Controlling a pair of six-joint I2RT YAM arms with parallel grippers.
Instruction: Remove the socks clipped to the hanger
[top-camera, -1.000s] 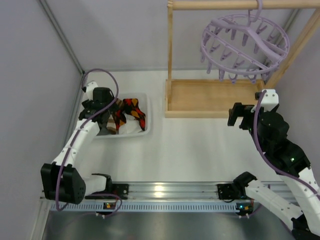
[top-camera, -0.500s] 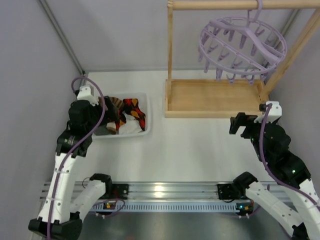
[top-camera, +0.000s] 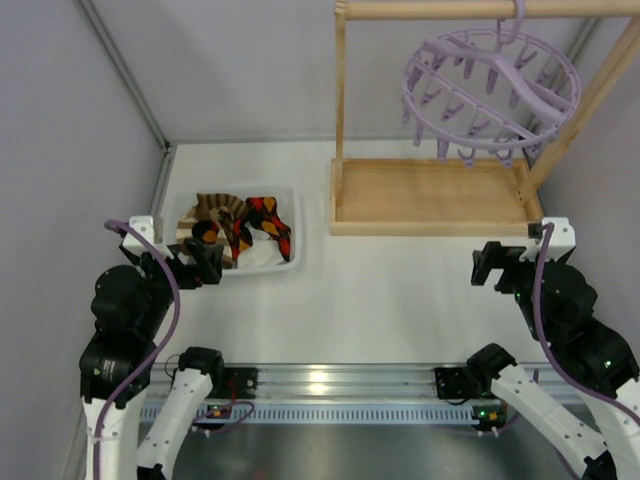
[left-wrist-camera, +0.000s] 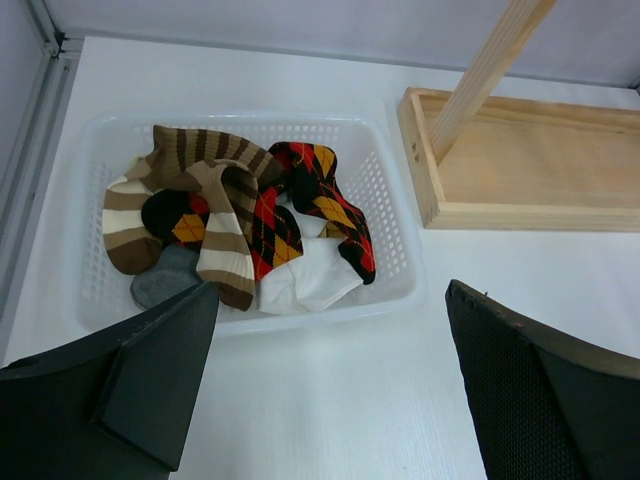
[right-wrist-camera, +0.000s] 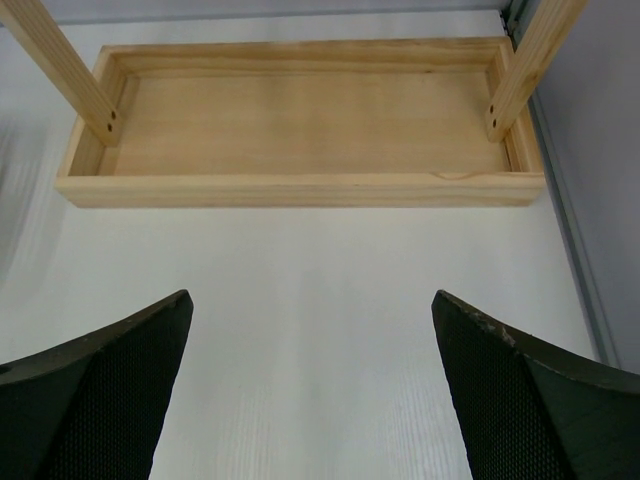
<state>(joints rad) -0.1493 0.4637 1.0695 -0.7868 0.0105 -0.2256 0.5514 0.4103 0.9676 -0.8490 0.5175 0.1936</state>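
The left hand (left-wrist-camera: 330, 300) is drawn back from above the basket (left-wrist-camera: 250, 122), where it is shown 1 second earlier, to the basket's near left side. Its 2 fingers are spread wide and nothing is held. The right hand (right-wrist-camera: 310, 300) is likewise fully spread and empty, and is also pulled nearer, away from the wooden rack (top-camera: 430, 195).

The socks (left-wrist-camera: 250, 215) are heaped in the basket, striped, diamond-patterned and white together. The hanger (top-camera: 490, 90) is hung from the rack's top bar at the far right, and no sock is seen on its pegs (top-camera: 455, 105). The task is therefore judged finished, or nearly so.

Open worktop (top-camera: 380, 290) is left between the 2 arms. The left arm is hemmed by the side wall (top-camera: 60, 200), the right by the right side wall.
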